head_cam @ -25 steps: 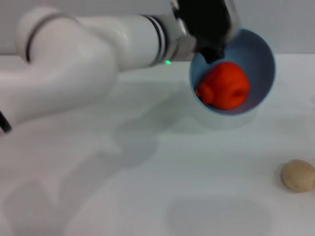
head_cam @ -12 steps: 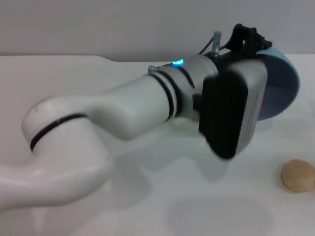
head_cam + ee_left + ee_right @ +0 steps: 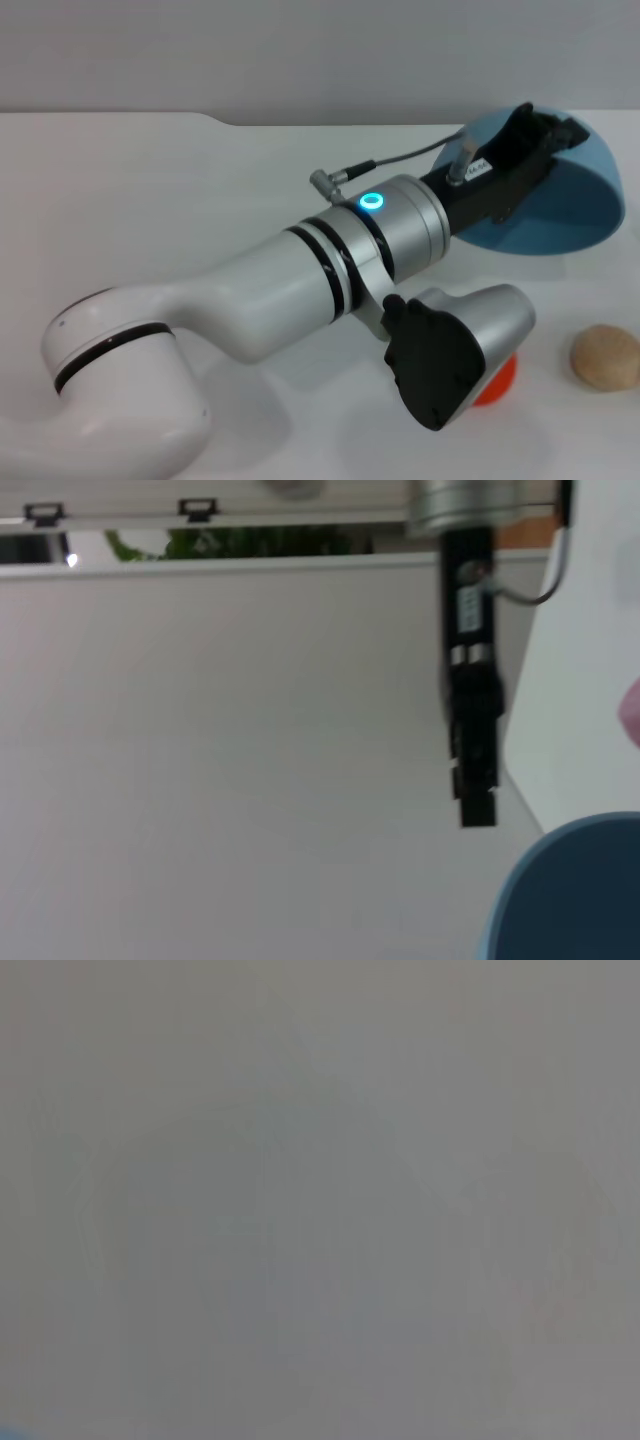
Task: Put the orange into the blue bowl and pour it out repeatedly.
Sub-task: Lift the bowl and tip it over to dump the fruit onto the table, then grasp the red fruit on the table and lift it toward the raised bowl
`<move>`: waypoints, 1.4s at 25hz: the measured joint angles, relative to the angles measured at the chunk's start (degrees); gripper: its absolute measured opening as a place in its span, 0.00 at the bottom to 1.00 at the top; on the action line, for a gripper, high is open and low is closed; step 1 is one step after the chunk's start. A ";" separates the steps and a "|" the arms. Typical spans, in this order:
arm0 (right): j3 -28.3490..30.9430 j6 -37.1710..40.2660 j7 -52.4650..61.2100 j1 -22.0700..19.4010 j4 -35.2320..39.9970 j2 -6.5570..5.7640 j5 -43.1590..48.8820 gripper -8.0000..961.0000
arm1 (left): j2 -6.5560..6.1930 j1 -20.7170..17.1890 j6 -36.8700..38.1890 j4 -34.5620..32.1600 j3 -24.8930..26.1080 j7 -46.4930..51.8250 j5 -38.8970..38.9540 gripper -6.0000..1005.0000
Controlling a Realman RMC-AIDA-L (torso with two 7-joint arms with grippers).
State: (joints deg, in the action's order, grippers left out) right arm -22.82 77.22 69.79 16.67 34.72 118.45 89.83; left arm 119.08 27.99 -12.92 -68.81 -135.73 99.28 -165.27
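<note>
My left gripper (image 3: 543,132) reaches across to the far right and is shut on the rim of the blue bowl (image 3: 560,205). The bowl is tipped over so its outer wall faces me and its mouth points down. The orange (image 3: 497,380) lies on the table, out of the bowl, mostly hidden behind the left wrist's black camera housing (image 3: 450,360). In the left wrist view one black finger (image 3: 474,740) runs down toward the bowl's rim (image 3: 565,890). The right gripper shows in that view.
A small beige ball (image 3: 604,357) rests on the white table (image 3: 150,200) at the right edge, close to the orange. The left forearm (image 3: 300,290) spans the middle of the table. The right wrist view is plain grey.
The left wrist has rolled over, turning the bowl from mouth-toward-me to overturned. The orange that was inside the bowl now lies on the table below the wrist.
</note>
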 joint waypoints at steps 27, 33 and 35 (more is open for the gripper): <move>-5.88 15.02 37.47 7.78 15.02 -3.16 32.35 0.54 | -0.95 15.94 49.53 17.64 45.62 33.29 46.09 0.00; -14.81 13.06 41.73 12.34 10.42 -1.86 35.15 0.53 | -0.95 15.96 51.83 18.45 45.66 35.79 45.91 0.00; -16.23 11.18 41.84 13.61 8.67 -1.34 36.53 0.53 | -0.87 15.72 51.71 18.40 45.46 35.80 45.91 0.00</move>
State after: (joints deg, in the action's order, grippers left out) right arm -39.05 88.40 111.63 30.29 43.39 117.11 126.36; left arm 118.20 43.71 38.79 -50.41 -90.27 135.08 -119.35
